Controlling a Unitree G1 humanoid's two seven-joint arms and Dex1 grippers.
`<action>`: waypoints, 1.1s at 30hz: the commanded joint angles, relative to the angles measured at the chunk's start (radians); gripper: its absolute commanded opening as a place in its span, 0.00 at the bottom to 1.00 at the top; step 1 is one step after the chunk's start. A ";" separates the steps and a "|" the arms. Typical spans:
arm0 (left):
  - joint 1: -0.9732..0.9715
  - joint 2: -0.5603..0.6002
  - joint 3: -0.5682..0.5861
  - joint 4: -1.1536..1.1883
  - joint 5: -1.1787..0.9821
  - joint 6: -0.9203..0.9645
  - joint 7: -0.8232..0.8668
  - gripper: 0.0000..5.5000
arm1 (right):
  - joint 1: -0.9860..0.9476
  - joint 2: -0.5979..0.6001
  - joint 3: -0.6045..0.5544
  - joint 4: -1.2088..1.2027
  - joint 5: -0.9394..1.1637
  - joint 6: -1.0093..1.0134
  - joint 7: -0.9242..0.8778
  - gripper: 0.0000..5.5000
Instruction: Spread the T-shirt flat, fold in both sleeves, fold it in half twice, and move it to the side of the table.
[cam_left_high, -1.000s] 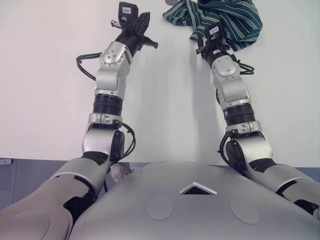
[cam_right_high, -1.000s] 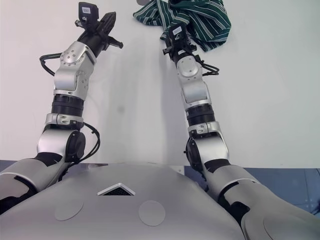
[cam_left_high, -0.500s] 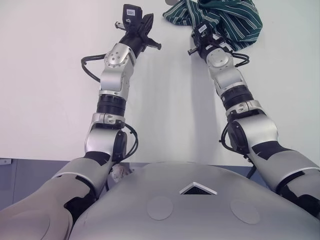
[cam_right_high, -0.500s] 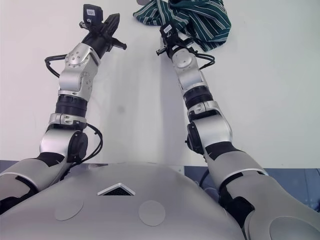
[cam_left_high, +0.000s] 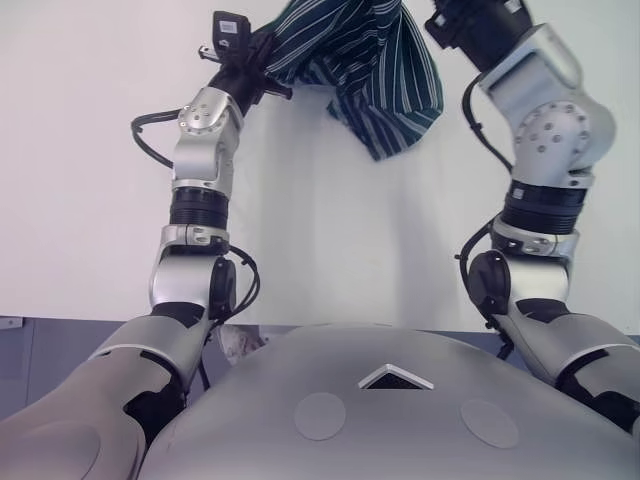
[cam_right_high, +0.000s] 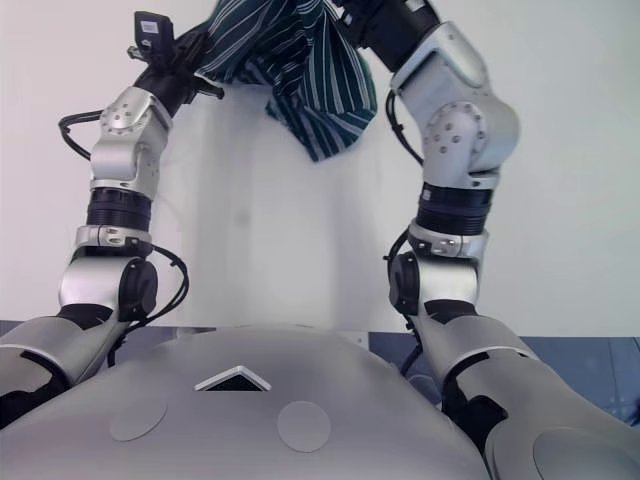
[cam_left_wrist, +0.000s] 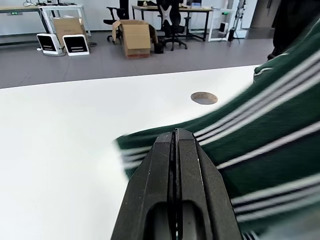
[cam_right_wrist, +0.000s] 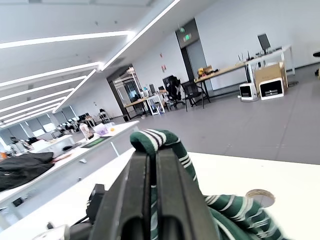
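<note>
The T-shirt (cam_left_high: 375, 75), dark green with thin white stripes, hangs bunched above the white table (cam_left_high: 330, 230) at the far middle, with its lowest corner pointing down. My left gripper (cam_left_high: 262, 68) is shut on the shirt's left edge; in the left wrist view the fingertips (cam_left_wrist: 176, 132) meet at the striped cloth (cam_left_wrist: 270, 150). My right gripper (cam_left_high: 440, 22) is raised high at the shirt's right side. It is shut on a fold of cloth (cam_right_wrist: 150, 140) that sticks out past its fingers.
The bare white tabletop reaches from the near edge (cam_left_high: 330, 322) out to the shirt. A round cable port (cam_left_wrist: 204, 98) sits in the table beyond the shirt. Office desks, chairs and cardboard boxes (cam_left_wrist: 135, 37) stand in the room behind.
The right arm rose and lifted the shirt off the table, so it now hangs. The left gripper, shut before, moved slightly left; the shirt was brought over to it, and it is now shut on the shirt's edge.
</note>
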 joint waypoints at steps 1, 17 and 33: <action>0.044 0.083 0.006 -0.086 -0.033 0.120 -0.090 0.00 | -0.021 -0.042 -0.041 -0.019 0.050 0.048 -0.027 0.00; 0.030 0.085 0.068 -0.125 -0.318 0.642 -0.246 0.29 | 0.015 -0.047 0.007 -0.030 0.062 0.048 -0.040 0.00; -0.054 0.033 0.113 0.183 -0.328 0.546 -0.290 0.11 | 0.043 -0.049 0.057 0.005 0.044 0.003 -0.029 0.00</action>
